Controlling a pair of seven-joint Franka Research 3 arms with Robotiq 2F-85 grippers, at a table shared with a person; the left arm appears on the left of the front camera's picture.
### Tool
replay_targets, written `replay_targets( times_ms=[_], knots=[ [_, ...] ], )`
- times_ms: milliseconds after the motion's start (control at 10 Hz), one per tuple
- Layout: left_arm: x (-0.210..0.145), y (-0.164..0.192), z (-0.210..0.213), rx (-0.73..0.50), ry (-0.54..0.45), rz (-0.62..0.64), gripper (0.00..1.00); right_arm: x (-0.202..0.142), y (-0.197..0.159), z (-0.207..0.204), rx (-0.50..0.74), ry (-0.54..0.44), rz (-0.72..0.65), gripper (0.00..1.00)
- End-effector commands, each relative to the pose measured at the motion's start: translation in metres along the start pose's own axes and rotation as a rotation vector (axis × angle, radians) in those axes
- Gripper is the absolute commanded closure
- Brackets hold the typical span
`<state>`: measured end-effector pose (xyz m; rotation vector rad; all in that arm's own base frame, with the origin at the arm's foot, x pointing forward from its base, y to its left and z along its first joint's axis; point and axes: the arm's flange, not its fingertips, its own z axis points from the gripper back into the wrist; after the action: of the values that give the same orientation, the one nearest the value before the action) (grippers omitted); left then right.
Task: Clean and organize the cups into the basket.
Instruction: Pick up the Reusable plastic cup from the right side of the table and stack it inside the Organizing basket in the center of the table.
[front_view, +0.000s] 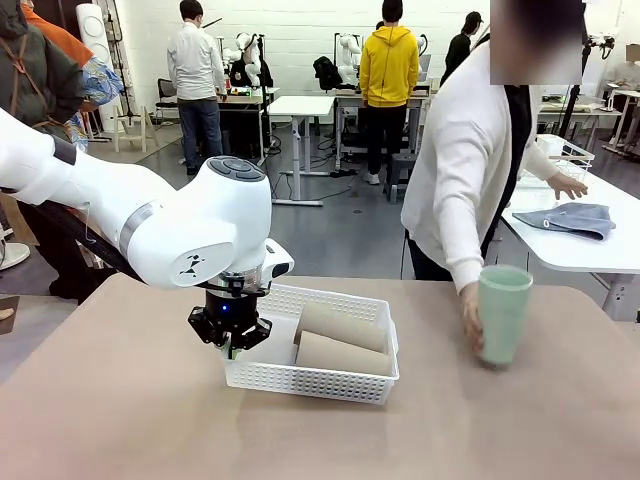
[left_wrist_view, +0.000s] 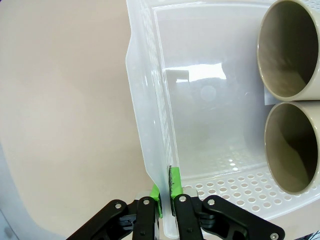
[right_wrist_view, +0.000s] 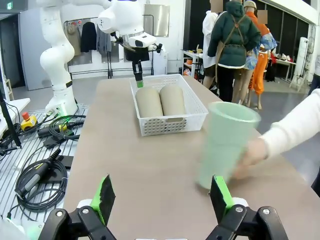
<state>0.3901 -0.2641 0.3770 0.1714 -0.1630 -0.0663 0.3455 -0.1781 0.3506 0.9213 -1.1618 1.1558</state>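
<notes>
1. At the table's left side, my left gripper is clenched on the basket. The green pads pinch its short end wall, one finger inside and one outside. I judge this grip is meant to steady the basket, or to let me drag it, while cups go in.
2. Just right of that grip, the basket floor is bare. Past it, the far tan cup and the near tan cup lie on their sides, touching, with their open mouths turned toward my left wrist. Laid flat and pushed to the right end, they cannot tip. They also leave a strip at my end that looks wide enough for one more cup.
3. Farther right, well apart from the basket, the green cup is being moved over the table. A person's hand grips its side. I take it the person is setting the cup within my reach.
4. At the right, my right gripper is released, with its jaws spread wide. It hangs low over the table, pointing at the green cup, near it but not touching. The wide spread suits the cup's girth. By my reckoning two cups are stowed and the green one is left.
</notes>
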Motion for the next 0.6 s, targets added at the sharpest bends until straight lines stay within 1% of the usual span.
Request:
replay_targets(
  times_ms=[0, 500],
  knots=[
    [-0.0022, -0.0014, -0.0021, 0.009, -0.001, -0.005, 0.98, 0.0004, 0.0028, -0.0026, -0.006, 0.006, 0.0, 0.0],
    [-0.0022, -0.0014, -0.0021, 0.009, -0.001, -0.005, 0.98, 0.0004, 0.0028, -0.0026, -0.006, 0.006, 0.0, 0.0]
  ],
)
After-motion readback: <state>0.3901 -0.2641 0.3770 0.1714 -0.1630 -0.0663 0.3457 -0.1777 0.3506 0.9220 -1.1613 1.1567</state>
